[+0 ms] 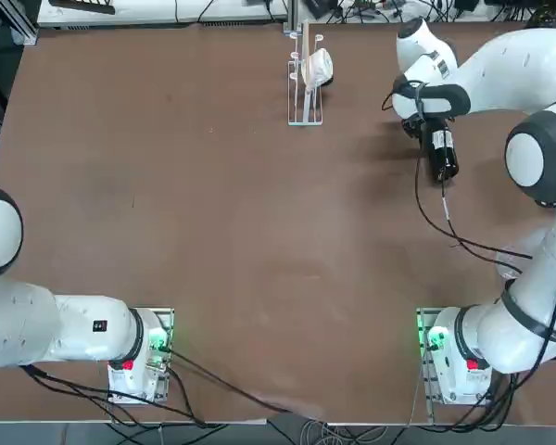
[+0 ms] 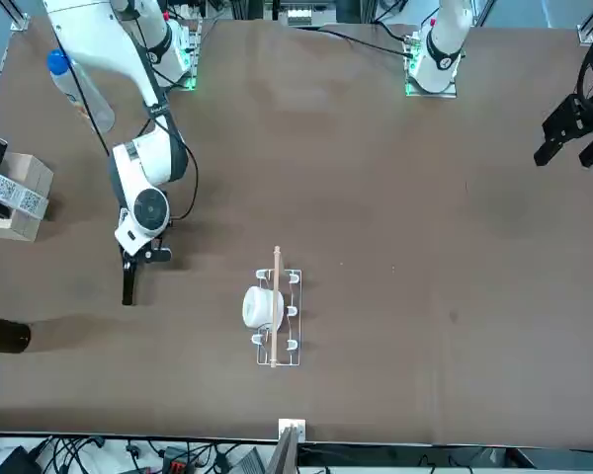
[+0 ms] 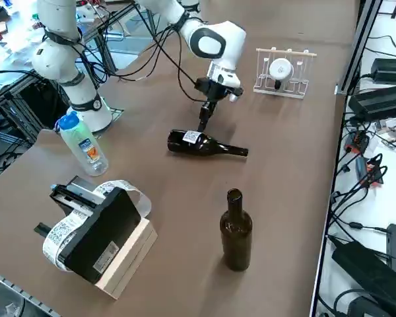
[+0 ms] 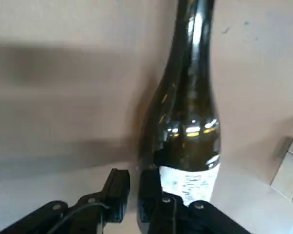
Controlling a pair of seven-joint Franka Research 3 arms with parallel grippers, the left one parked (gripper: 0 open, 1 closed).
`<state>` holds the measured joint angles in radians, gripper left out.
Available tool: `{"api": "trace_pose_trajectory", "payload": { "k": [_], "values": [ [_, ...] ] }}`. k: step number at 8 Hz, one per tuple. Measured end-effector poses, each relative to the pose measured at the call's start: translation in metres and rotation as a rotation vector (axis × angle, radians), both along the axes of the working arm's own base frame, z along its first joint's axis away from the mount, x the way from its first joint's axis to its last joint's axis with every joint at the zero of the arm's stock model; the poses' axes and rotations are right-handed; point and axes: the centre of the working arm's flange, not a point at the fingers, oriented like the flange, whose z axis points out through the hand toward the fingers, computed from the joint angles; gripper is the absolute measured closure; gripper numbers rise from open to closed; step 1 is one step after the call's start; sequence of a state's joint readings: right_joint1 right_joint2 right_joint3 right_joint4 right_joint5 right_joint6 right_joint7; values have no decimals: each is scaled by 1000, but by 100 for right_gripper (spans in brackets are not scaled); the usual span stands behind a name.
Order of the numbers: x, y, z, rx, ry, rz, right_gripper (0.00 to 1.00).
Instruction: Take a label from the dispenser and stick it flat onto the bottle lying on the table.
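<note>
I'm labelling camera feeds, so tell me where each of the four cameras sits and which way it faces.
Top: overhead, looking straight down; both arms from their bases, clear acrylic rack.
Front: across the table, facing the robot; right gripper, same rack.
Right side: raised at the robot's right, looking diagonally down; gripper near the lying dark glass wine bottle.
Right wrist: on the working arm; own gripper, same bottle, white label on it.

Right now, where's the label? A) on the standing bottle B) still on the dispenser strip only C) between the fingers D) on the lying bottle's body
D: a white label sits on the lying bottle, beside the right gripper, whose fingers are nearly closed and hold nothing.
</note>
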<state>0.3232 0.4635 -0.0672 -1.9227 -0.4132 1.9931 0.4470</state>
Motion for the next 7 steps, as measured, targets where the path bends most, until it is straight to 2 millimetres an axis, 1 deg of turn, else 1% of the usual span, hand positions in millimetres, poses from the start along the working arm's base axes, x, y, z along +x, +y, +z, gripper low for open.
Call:
{"api": "trace_pose_trajectory", "payload": {
  "k": [5, 7],
  "values": [
    [14, 10, 35, -32, 12, -29, 81],
    [11, 12, 36, -37, 29, -35, 81]
  ]
}}
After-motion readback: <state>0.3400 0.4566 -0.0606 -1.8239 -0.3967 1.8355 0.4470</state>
